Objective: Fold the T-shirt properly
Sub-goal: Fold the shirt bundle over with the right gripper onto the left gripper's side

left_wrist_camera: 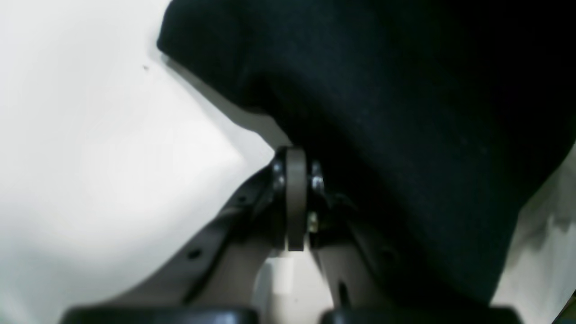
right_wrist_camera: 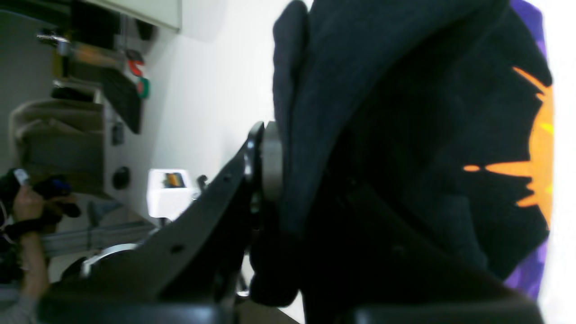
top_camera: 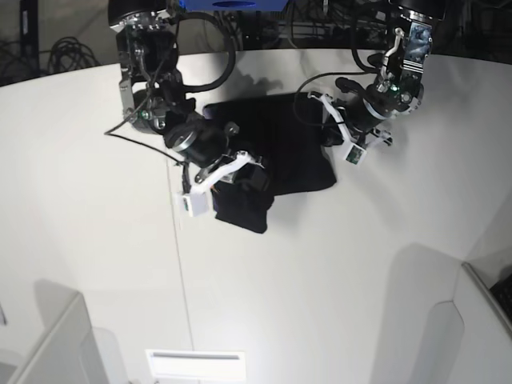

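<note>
Both grippers [left_wrist_camera: 299, 198] [right_wrist_camera: 288, 180] pinch black T-shirt [top_camera: 280, 152] edges above table [top_camera: 320, 280]

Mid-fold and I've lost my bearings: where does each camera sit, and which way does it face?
Left wrist: behind the left gripper, jaws shut, facing black T-shirt above the white table.
Right wrist: behind the right gripper, jaws pinching the shirt's folded edge; orange print visible.
Base: overhead, looking down on both arms.
All views share the T-shirt.

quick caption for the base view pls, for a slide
Two robot arms grip a black T-shirt from opposite sides above a white table, each gripper shut on the cloth.
</note>
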Controlling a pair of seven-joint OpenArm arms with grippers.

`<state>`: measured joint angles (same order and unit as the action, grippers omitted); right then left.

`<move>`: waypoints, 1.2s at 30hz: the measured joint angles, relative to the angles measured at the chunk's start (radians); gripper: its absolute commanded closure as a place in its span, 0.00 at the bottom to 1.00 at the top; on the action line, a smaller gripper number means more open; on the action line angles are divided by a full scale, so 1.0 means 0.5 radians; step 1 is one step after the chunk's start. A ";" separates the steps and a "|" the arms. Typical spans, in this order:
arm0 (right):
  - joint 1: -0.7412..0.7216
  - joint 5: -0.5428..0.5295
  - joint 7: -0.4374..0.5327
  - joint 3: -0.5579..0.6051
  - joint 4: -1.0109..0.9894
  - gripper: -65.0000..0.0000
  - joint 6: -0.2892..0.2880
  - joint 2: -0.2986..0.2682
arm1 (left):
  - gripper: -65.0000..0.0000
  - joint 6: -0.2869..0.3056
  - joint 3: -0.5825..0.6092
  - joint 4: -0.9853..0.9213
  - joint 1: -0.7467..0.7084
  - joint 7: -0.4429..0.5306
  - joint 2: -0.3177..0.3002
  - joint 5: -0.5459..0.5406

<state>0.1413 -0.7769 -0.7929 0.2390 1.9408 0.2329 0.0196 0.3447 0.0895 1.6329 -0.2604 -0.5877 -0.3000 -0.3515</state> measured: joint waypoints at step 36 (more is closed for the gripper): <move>-0.202 0.362 0.286 0.667 -0.442 1.00 0.390 0.011 | 1.00 0.419 -0.906 0.172 -0.472 -0.079 0.011 0.033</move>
<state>0.0402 -0.5957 -0.6498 0.5724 1.7199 0.4278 0.0250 0.5541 -0.3637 1.7187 -0.4961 -0.6270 -0.2943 -0.3351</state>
